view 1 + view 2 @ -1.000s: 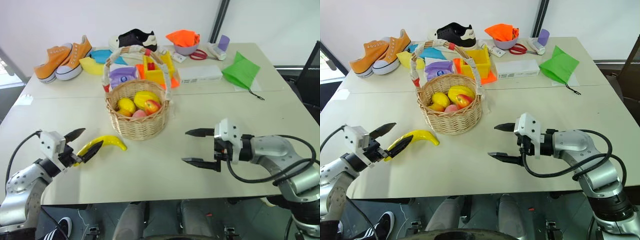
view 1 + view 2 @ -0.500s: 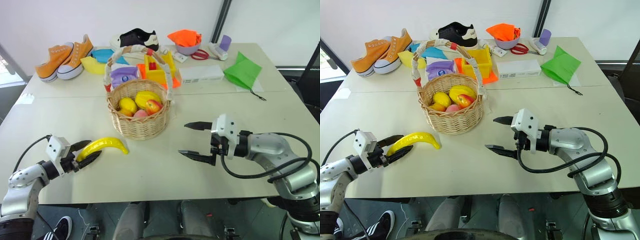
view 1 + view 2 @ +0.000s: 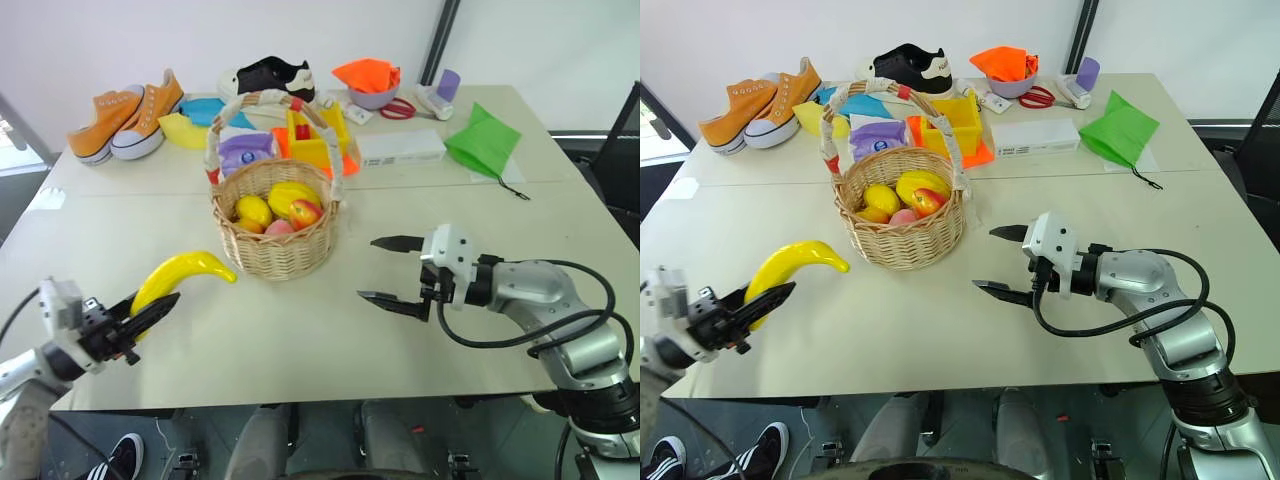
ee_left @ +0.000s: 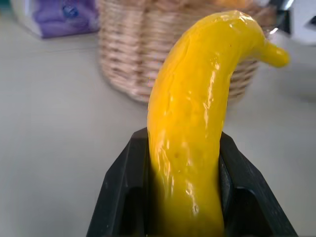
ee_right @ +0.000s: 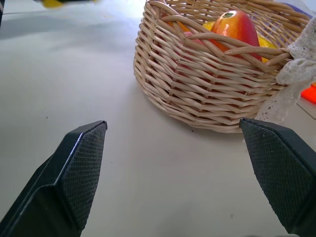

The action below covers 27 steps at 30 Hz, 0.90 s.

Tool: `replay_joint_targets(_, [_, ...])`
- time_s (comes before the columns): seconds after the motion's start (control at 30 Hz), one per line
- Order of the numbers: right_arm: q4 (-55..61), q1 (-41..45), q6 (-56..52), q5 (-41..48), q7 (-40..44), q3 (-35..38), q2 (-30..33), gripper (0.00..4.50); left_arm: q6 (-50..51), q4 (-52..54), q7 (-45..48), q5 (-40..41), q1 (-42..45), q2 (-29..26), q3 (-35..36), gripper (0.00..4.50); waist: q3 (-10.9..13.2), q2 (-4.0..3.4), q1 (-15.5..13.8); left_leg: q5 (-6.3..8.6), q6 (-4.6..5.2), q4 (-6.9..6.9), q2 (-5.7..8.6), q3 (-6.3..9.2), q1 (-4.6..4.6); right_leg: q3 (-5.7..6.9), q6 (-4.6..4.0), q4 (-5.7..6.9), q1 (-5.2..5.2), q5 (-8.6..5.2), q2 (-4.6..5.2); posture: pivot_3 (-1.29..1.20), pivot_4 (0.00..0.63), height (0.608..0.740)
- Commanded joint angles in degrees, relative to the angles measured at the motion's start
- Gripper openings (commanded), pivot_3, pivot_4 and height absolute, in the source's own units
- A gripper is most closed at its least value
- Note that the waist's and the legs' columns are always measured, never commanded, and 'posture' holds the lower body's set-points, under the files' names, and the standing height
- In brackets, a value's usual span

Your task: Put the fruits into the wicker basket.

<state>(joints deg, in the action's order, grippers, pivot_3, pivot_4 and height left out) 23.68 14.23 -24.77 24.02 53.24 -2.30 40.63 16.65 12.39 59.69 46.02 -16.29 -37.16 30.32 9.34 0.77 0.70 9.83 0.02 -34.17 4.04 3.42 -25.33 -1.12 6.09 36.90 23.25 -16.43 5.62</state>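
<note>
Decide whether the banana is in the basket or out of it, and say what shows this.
Out. The banana is clamped between the left gripper's fingers, off the table, beside the basket, not inside it.

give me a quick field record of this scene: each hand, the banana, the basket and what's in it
left hand: shut on the banana, at the near left of the table
banana: held at its lower end, off the table, tip towards the wicker basket
right hand: open, holding nothing, to the right of the basket
wicker basket: upright, mid-table
basket contents: yellow fruits and a red-and-yellow fruit
task state: banana not yet in the basket
</note>
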Motion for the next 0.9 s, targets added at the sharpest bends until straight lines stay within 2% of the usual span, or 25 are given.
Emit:
replay_joint_targets(0.03, [-0.54,0.38,2.19,0.60,-1.40,2.71,-1.37,4.50,4.66,7.79,-8.44,7.11,3.81,0.13,3.09,0.96,0.00,0.02,-0.70,0.02,-0.03,-0.04,0.00,0.03,0.00,0.03,0.00,-0.02,-0.03,0.00,0.01,0.00,0.150,0.740])
replay_joint_targets(0.17, [-3.81,4.87,2.81,-0.22,-6.26,3.12,-6.01,4.50,6.73,8.30,-21.55,-0.10,17.96,1.95,-5.35,0.96,0.01,0.03,-1.46,0.04,-0.07,-0.23,0.03,0.03,0.05,0.08,0.01,-0.03,-0.03,0.01,-0.03,0.00,0.150,0.740])
replay_joint_targets(0.37, [-5.59,7.53,4.11,-2.24,-8.83,2.33,-7.96,4.50,12.36,9.92,-35.79,-5.75,30.70,6.87,-14.55,0.96,0.02,0.08,-1.38,0.04,0.11,-0.27,0.16,-0.06,-0.02,0.00,0.47,0.09,-0.07,0.26,-0.05,0.00,0.150,0.740])
replay_joint_targets(0.7, [-5.05,7.64,3.81,-3.13,-9.83,1.47,-8.92,4.50,19.90,11.09,-44.97,-5.83,38.12,13.21,-19.35,0.96,0.04,0.11,-1.20,0.00,0.08,-0.30,0.11,-0.05,0.01,0.05,0.52,0.21,-0.08,0.28,-0.14,0.00,0.150,0.740])
replay_joint_targets(0.9, [-4.88,7.64,3.81,-3.60,-10.17,0.88,-9.04,4.50,19.05,11.82,-46.33,-9.62,38.58,13.96,-20.83,3.79,0.04,0.11,-1.23,0.00,0.08,-0.34,0.12,-0.05,0.01,0.06,0.52,0.22,-0.09,0.28,-0.16,0.00,0.150,0.740])
